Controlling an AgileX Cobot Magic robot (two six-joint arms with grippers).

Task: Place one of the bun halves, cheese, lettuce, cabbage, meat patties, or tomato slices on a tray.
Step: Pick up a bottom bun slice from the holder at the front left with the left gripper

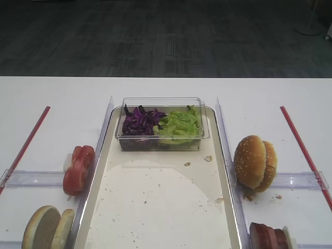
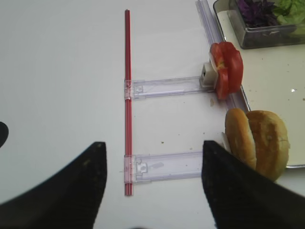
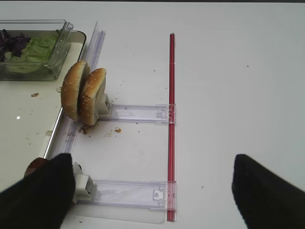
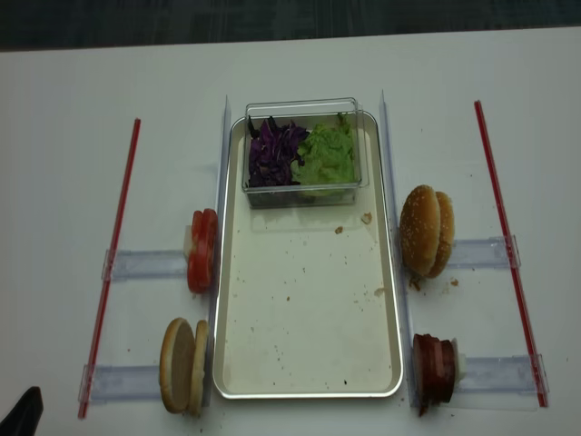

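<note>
The steel tray lies mid-table, its floor bare but for crumbs. Purple cabbage and green lettuce fill a clear tub at its far end. Left of the tray stand the tomato slices and, nearer, the pale bun halves on edge. The meat patties stand at the near right. Cheese is out of view. My left gripper hangs open over a clear holder, the bun halves just to its right. My right gripper is open wide above the table, holding nothing.
Two sesame-seeded buns stand on edge right of the tray. Clear plastic holder rails and red strips lie flat on both sides of the white table. The tub takes up the tray's far end.
</note>
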